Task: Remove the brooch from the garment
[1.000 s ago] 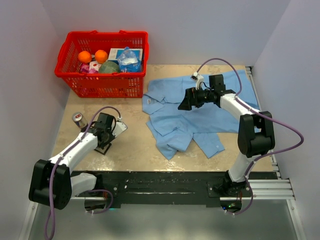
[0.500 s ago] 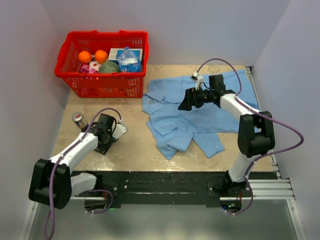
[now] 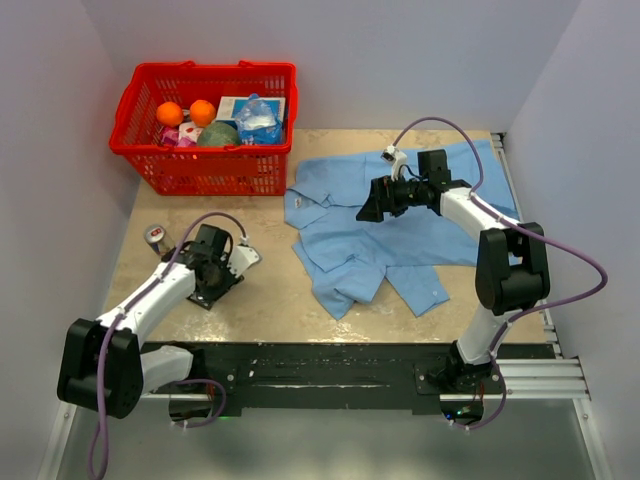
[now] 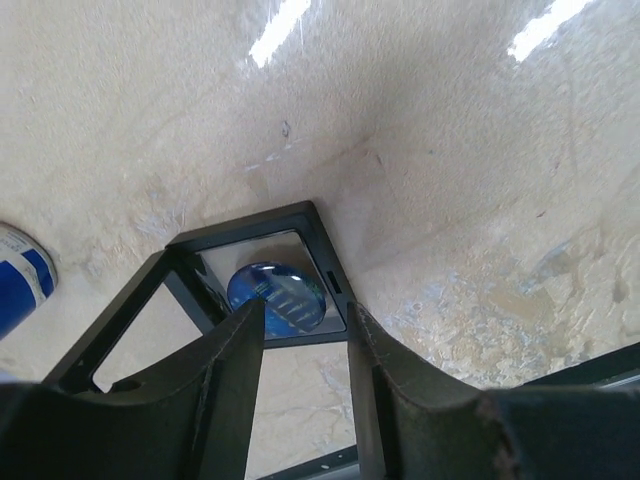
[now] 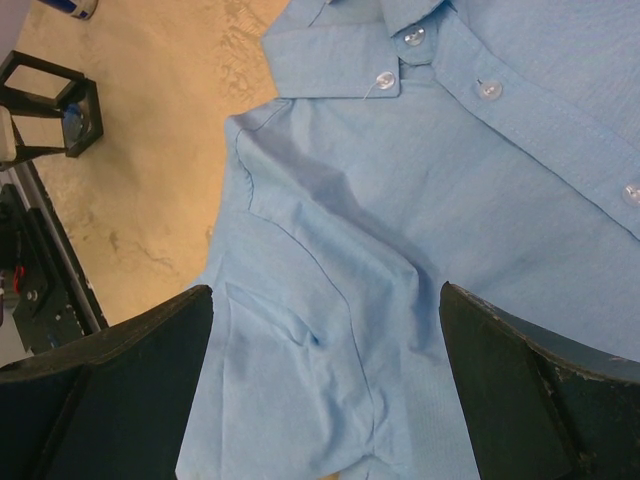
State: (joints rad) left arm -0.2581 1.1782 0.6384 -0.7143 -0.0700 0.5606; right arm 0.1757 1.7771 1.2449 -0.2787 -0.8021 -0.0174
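Blue cloth fills my right wrist feed: the shirt (image 5: 420, 200) lies rumpled on the tan table (image 3: 270, 290), collar up top and small white buttons (image 5: 488, 90) running down the placket. My right gripper (image 5: 325, 310) hangs over the shoulder and sleeve area with its fingers spread wide and nothing between them. They don't touch the fabric.

Over to the left wrist feed. The left gripper (image 4: 305, 310) points down at a black square frame (image 4: 255, 222) standing on the table. The fingers are only a narrow gap apart, and I see frame and tabletop through that gap, so they grip nothing. Just past the fingertips sits the brooch (image 4: 280, 295), a small glossy round disc that reads dark blue under the lights. It lies inside the frame on a shiny plate, its near edge tucked partly behind one finger. So it is off the shirt and well apart from it, on the left half of the table.

A blue-and-white can (image 4: 15, 275) stands just beside the frame. Overhead, the red basket (image 3: 210, 68) sits at the far left corner holding two oranges (image 3: 169, 113) and other goods, with the shirt's collar reaching near its right end.
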